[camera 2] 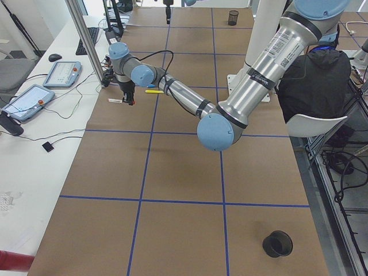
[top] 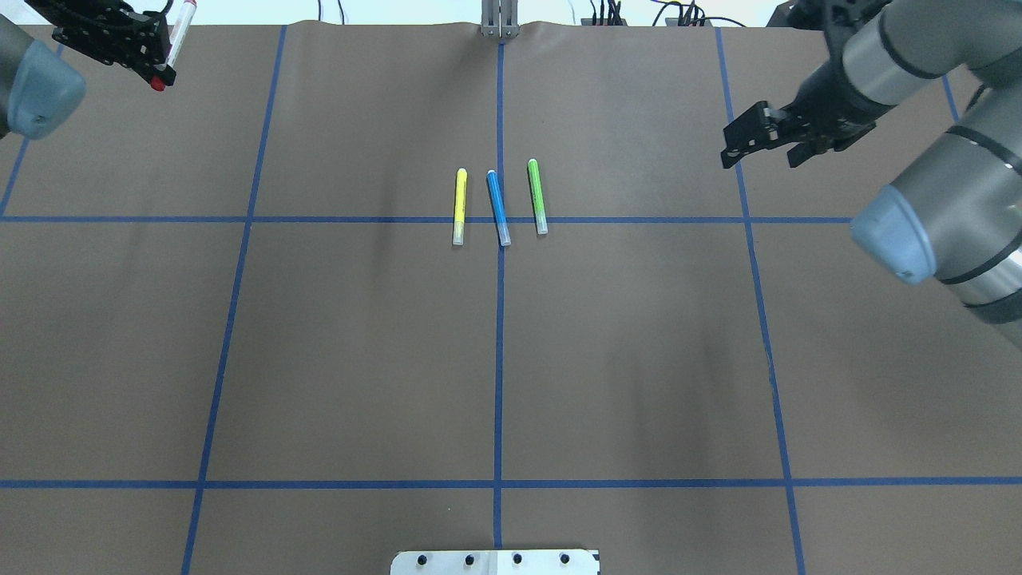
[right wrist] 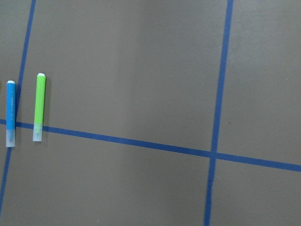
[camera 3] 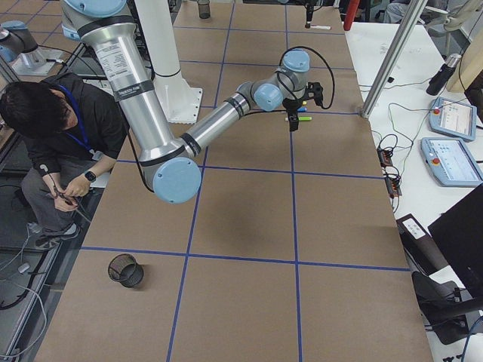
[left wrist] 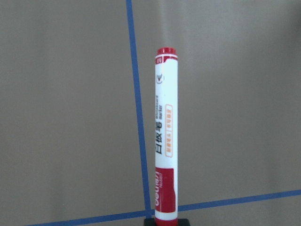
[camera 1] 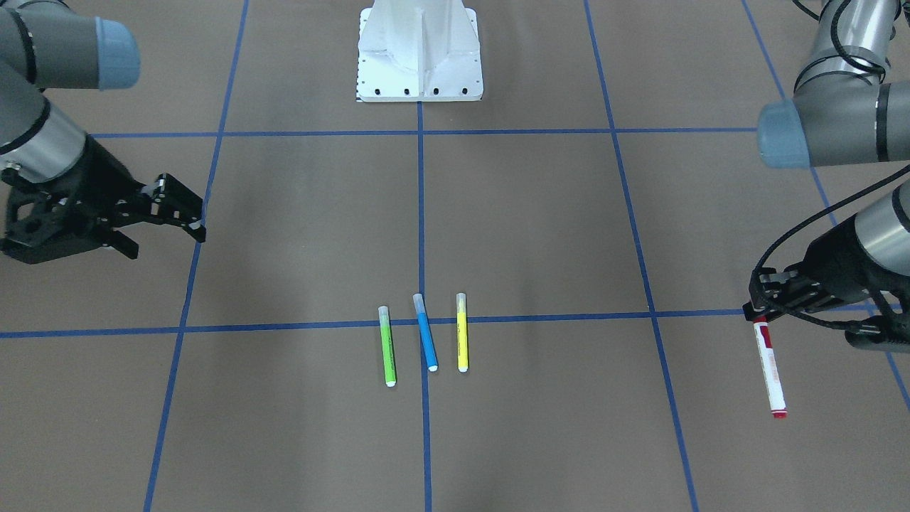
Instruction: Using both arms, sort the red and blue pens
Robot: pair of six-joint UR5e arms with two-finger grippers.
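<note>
Because it is gripped by its red cap alone, the red marker (left wrist: 164, 141) sticks out from the left tool (camera 1: 758, 311), which is closed on that cap, over the far left part of the desk (top: 359, 359). The marker's free end hangs clear of the surface. The marker is judged light, rigid and smooth-barrelled, so it is apt to pivot in so short a hold. The blue pen (camera 1: 425, 332) lies flat near the desk's middle, across a blue tape line. It sits between the green pen (camera 1: 387, 346) and the yellow pen (camera 1: 461, 332), near both and touching neither. Slim, light and likely to roll, it is best pinched across mid-barrel, with a finger lowered into each gap. The right tool (top: 762, 156) hangs above the desk with its fingers spread wide and empty, well apart from the row. The count is four pens, one of each colour, with three on the desk and one held. There are also two arms, a black cup (camera 2: 278, 244) and a second cup (camera 3: 126, 270).
</note>
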